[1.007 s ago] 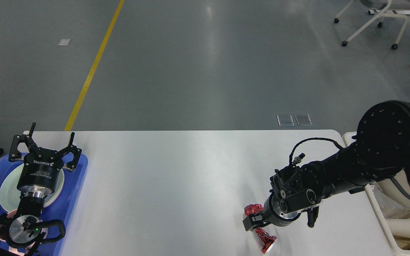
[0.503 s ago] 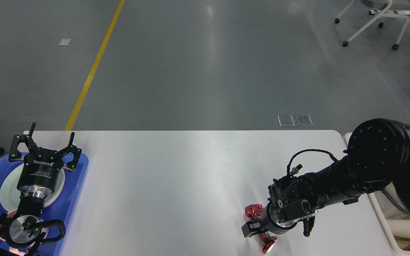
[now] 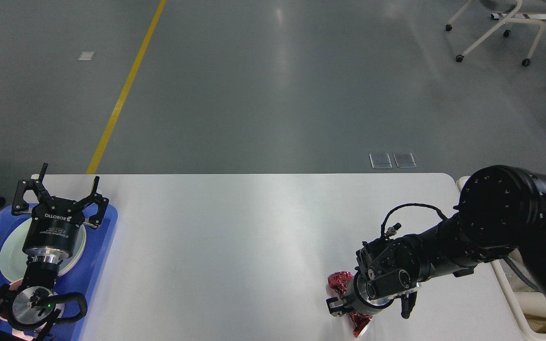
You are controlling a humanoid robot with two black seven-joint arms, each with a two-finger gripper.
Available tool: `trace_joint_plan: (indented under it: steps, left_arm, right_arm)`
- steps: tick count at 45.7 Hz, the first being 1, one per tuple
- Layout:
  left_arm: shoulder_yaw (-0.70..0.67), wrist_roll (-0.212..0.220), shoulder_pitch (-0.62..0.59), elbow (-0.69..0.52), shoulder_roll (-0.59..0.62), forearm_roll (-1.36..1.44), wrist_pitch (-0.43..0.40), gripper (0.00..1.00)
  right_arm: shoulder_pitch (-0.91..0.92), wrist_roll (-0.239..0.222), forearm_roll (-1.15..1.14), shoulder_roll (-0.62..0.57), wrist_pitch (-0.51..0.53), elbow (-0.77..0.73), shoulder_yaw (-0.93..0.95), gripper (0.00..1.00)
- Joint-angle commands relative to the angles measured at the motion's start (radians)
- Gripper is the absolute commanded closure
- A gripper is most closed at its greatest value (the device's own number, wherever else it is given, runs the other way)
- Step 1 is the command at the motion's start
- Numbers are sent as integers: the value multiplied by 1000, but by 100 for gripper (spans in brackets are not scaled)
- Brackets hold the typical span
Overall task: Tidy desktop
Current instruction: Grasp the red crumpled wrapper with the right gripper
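Reaching low over the desktop, the right gripper straddles a crumpled red drink can directly beneath it; whether it has closed cannot be told. Well apart, the left gripper hangs wide open and empty above a blue tray.

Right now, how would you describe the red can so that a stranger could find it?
Look at the white desktop, near its front right edge, under the right hand. The crumpled, shiny red can lies there, the only red thing on the bare surface.
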Motion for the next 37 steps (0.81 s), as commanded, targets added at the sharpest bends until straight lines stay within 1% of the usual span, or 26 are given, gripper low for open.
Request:
trace_joint_plan:
  steps: [1,5,13,17,24,29,34,37]
  left_arm:
    - [0,0,0,0,0,0,0,4]
    - [0,0,0,0,0,0,0,4]
    - [0,0,0,0,0,0,0,4]
    - [0,0,0,0,0,0,0,4]
    - [0,0,0,0,0,0,0,4]
    - [0,0,0,0,0,0,0,4]
    - [0,0,0,0,0,0,0,4]
    - [0,0,0,0,0,0,0,4]
  right_arm:
    - [-1,0,5,0,0,0,7,83]
    - [0,0,10,-1,-1,0,9,100]
    - [2,2,44,-4,-1,3,8,100]
    - [2,3,51,-7,-18,3,9,100]
    - [18,3,206,-14,-21,5,8,100]
    - [49,3,245,-24,-14,19,8,100]
    - [115,3,252,-40,-11,84,0,100]
    - [187,3,254,-76,3,153,-2,100]
